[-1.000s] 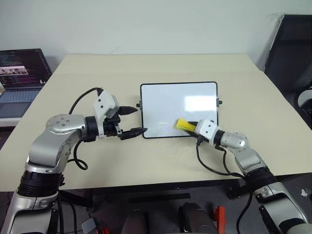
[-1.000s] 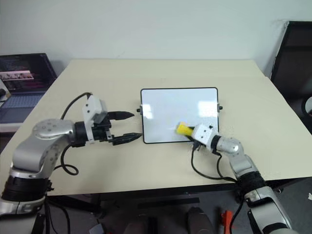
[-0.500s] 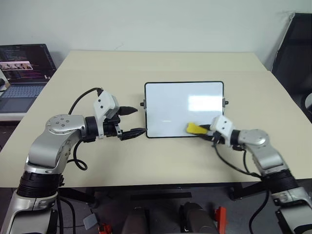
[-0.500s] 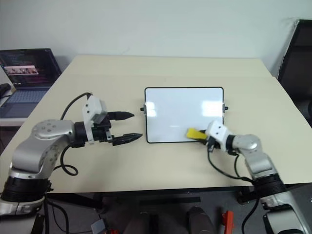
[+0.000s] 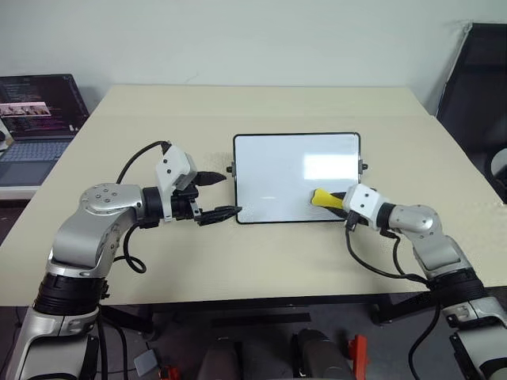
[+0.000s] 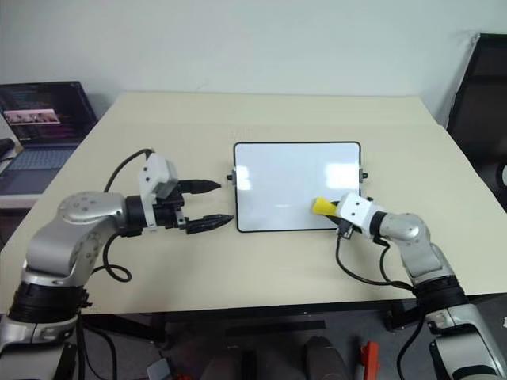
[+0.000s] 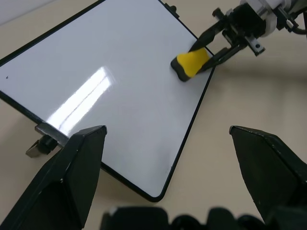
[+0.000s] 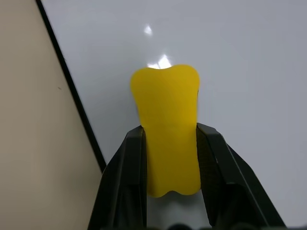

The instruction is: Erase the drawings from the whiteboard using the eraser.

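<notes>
Beige tabletop (image 5: 277, 261) against a pale wall fills the scene, with the whiteboard (image 5: 277, 170) lying flat at the frame's centre. The right gripper (image 5: 337, 200) pinches the eraser (image 5: 321, 197) between its two fingers, the yellow block held over the board's lower right corner; whether it presses the glossy surface cannot be told. The block looks light and slightly soft, best held across its narrow sides near the rear, as it is, leaving the front free to wipe. The board looks stiff, smooth and slippery, liable to slide on the table under a push. No drawings can be made out on it, only window glare. The left gripper (image 5: 212, 195) hovers with jaws spread just left of the board's lower left corner. A laptop (image 5: 36, 119) sits at the far left, a dark chair (image 5: 475, 87) at upper right; neither obstructs.
</notes>
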`<control>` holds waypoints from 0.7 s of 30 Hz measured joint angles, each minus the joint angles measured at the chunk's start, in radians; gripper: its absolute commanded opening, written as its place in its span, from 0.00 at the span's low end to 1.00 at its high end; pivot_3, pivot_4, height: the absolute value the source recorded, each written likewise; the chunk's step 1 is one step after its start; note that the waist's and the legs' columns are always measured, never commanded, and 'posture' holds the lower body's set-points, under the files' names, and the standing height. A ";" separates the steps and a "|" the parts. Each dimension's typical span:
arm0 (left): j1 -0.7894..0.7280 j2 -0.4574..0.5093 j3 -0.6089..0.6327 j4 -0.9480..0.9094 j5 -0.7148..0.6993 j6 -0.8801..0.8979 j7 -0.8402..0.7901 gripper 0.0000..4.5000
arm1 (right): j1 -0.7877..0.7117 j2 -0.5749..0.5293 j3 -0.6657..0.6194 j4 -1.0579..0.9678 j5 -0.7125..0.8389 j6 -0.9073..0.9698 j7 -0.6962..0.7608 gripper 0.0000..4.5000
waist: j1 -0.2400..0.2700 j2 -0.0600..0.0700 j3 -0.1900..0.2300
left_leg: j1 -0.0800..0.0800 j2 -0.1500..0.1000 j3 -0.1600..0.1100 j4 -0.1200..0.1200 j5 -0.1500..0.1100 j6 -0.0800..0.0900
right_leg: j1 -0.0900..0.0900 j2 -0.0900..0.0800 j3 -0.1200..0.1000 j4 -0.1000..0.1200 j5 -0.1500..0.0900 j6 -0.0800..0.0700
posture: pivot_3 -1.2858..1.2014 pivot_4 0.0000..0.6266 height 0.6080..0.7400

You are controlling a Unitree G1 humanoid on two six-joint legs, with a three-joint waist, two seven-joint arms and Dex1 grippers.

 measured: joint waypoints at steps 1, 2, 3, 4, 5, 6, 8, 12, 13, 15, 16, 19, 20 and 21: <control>0.000 0.000 0.000 0.000 0.000 -0.002 0.000 1.00 | 0.004 0.016 0.023 -0.011 -0.004 0.004 0.002 0.24 | -0.001 0.000 0.000 | 0.000 0.000 0.000 0.000 0.000 0.000 | 0.000 0.000 0.000 0.000 0.000 0.000 | 0.52 0.24 1.00; -0.001 0.000 0.000 0.000 0.000 -0.003 0.000 1.00 | 0.010 0.026 0.042 -0.022 -0.006 0.008 0.003 0.23 | -0.002 0.001 0.000 | -0.001 0.000 0.000 0.000 0.000 0.000 | -0.001 0.000 0.000 0.000 0.000 0.001 | 0.52 0.24 1.00; -0.001 0.000 0.000 0.000 0.000 -0.003 0.000 1.00 | 0.014 0.028 0.051 -0.029 -0.007 0.012 0.005 0.23 | -0.001 0.001 0.001 | -0.001 0.000 -0.001 0.000 0.000 0.000 | -0.001 0.000 -0.001 0.000 0.000 0.001 | 0.52 0.24 1.00; 0.000 0.000 0.000 0.000 -0.001 -0.003 0.001 1.00 | 0.015 0.025 0.052 -0.038 -0.008 0.019 0.010 0.23 | 0.000 0.001 0.001 | -0.002 0.000 0.000 0.000 0.000 0.000 | -0.001 0.000 -0.001 -0.001 0.000 0.001 | 0.52 0.24 1.00; 0.000 0.000 0.000 0.000 -0.001 -0.003 0.001 1.00 | 0.015 0.020 0.052 -0.042 -0.007 0.026 0.016 0.23 | 0.001 0.001 0.001 | -0.002 0.000 0.000 0.000 0.000 0.000 | -0.001 0.000 -0.001 -0.001 0.000 0.001 | 0.52 0.24 1.00; 0.000 0.000 0.000 0.000 -0.001 -0.003 0.001 1.00 | 0.018 0.012 0.052 -0.048 -0.003 0.035 0.024 0.23 | 0.003 0.001 0.001 | -0.002 0.000 0.000 0.000 0.000 0.000 | -0.001 0.000 -0.001 -0.001 0.000 0.000 | 0.52 0.24 1.00; 0.000 0.000 0.000 -0.002 -0.002 -0.003 0.001 1.00 | 0.030 -0.003 0.020 -0.077 0.048 0.085 0.054 0.23 | 0.010 0.001 0.002 | -0.002 0.000 -0.001 0.000 0.000 0.000 | -0.001 0.000 -0.001 -0.001 0.000 0.000 | 0.52 0.24 1.00; -0.006 -0.006 -0.007 -0.003 -0.007 -0.002 -0.007 1.00 | 0.011 -0.100 -0.253 -0.164 0.336 0.314 0.120 0.23 | 0.025 0.006 0.009 | -0.009 -0.002 -0.001 0.000 0.000 0.000 | -0.006 -0.002 -0.001 -0.002 0.001 0.003 | 0.52 0.24 1.00; -0.015 -0.019 -0.011 -0.002 -0.008 -0.002 -0.010 1.00 | -0.014 -0.123 -0.331 -0.186 0.410 0.375 0.123 0.23 | 0.027 0.006 0.009 | -0.011 -0.001 -0.001 0.000 0.000 0.000 | -0.007 -0.002 -0.002 -0.002 0.001 0.003 | 0.52 0.24 1.00; -0.038 -0.055 -0.036 -0.004 -0.012 -0.002 -0.013 1.00 | -0.066 -0.153 -0.456 -0.208 0.509 0.456 0.098 0.23 | 0.033 0.006 0.009 | -0.018 -0.001 -0.002 0.000 0.000 0.000 | -0.015 -0.001 -0.003 -0.001 0.002 0.003 | 0.52 0.24 1.00; -0.047 -0.071 -0.052 -0.006 -0.012 -0.002 -0.014 1.00 | -0.081 -0.163 -0.496 -0.204 0.531 0.479 0.076 0.23 | 0.035 0.006 0.009 | -0.019 -0.001 -0.002 0.000 0.000 0.000 | -0.016 -0.001 -0.003 -0.001 0.002 0.001 | 0.52 0.24 1.00; -0.064 -0.113 -0.105 -0.004 -0.006 -0.005 -0.015 1.00 | -0.092 -0.198 -0.594 -0.106 0.543 0.534 -0.032 0.23 | 0.040 0.006 0.009 | -0.020 -0.001 -0.001 0.000 0.000 0.000 | -0.016 -0.001 -0.002 -0.003 0.004 -0.001 | 0.52 0.24 1.00; -0.067 -0.123 -0.119 -0.002 -0.002 -0.007 -0.015 1.00 | -0.089 -0.205 -0.614 -0.065 0.537 0.552 -0.066 0.23 | 0.040 0.006 0.009 | -0.020 -0.002 0.000 -0.001 0.000 0.000 | -0.017 -0.001 -0.002 -0.003 0.004 -0.001 | 0.52 0.24 1.00; -0.073 -0.134 -0.133 0.001 0.003 -0.008 -0.015 1.00 | -0.082 -0.214 -0.618 -0.031 0.524 0.576 -0.097 0.23 | 0.040 0.006 0.009 | -0.020 -0.002 0.000 -0.001 0.000 0.000 | -0.017 -0.001 -0.001 -0.003 0.004 -0.001 | 0.52 0.24 1.00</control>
